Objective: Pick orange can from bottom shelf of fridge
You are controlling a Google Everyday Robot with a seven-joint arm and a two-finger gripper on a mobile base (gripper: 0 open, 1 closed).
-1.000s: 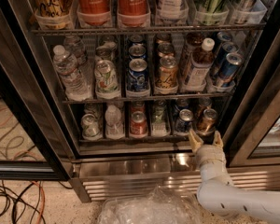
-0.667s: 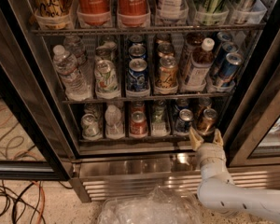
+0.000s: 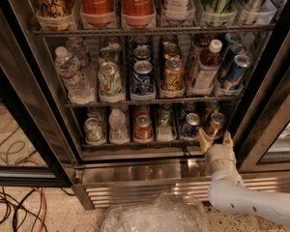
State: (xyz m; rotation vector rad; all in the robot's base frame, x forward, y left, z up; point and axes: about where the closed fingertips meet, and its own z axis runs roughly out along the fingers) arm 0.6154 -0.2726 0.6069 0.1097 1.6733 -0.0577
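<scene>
Overhead, Coca-Cola cans [image 3: 97,1]; tool [image 3: 214,135] at orange can [image 3: 215,123].

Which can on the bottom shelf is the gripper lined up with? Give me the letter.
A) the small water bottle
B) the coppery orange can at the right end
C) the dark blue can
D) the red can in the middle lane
B: the gripper sits at the front edge of the bottom shelf, its jaws spread directly below the orange can at the right end, not yet closed on it.
</scene>
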